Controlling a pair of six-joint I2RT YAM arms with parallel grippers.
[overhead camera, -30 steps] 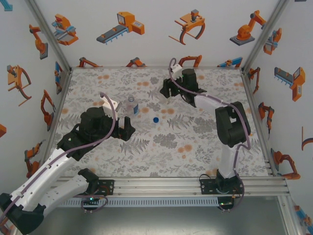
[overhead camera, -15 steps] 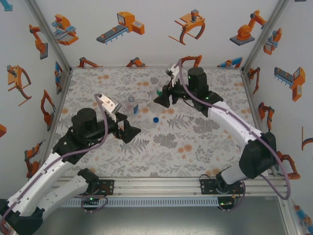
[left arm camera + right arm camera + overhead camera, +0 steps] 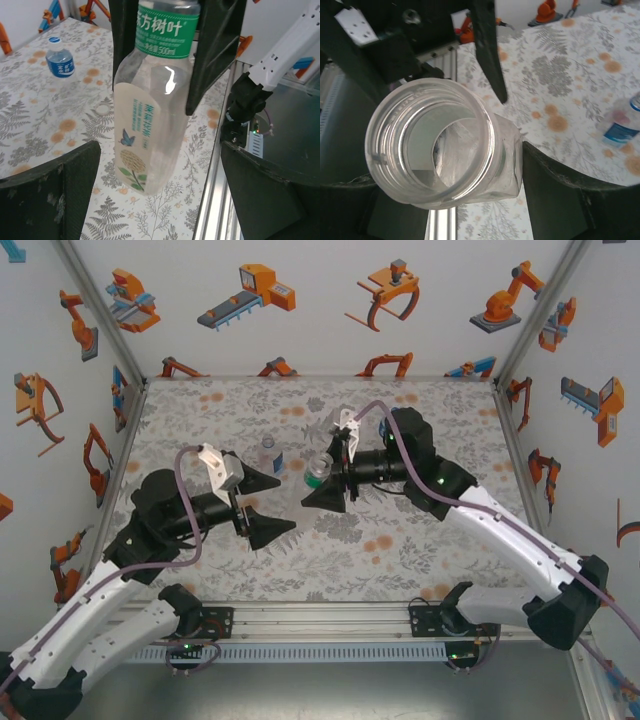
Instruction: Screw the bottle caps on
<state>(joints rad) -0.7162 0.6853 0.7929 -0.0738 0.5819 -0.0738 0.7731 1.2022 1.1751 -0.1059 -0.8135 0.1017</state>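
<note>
— Where is the big bottle?
— The green-label bottle (image 3: 150, 125) is in the right gripper (image 3: 322, 478), over the middle of the table (image 3: 420, 530). The black fingers (image 3: 216, 50) are clamped on either side of it at the label, near the neck.
— Which way does it point?
— Its base faces the left gripper (image 3: 285, 503). In the right wrist view its threaded mouth is wide open and turned toward that camera.
— And the left one's fingers?
— Spread wide. In the left wrist view one sits low on each side of the bottle's lower half, with a clear gap to the plastic on both sides, so they grip nothing.
— Any other bottle around?
— A small blue-label bottle (image 3: 60, 59) stands upright on the table, well apart from both grippers toward the back, with no cap, just a blue ring (image 3: 54, 39) on its neck
</note>
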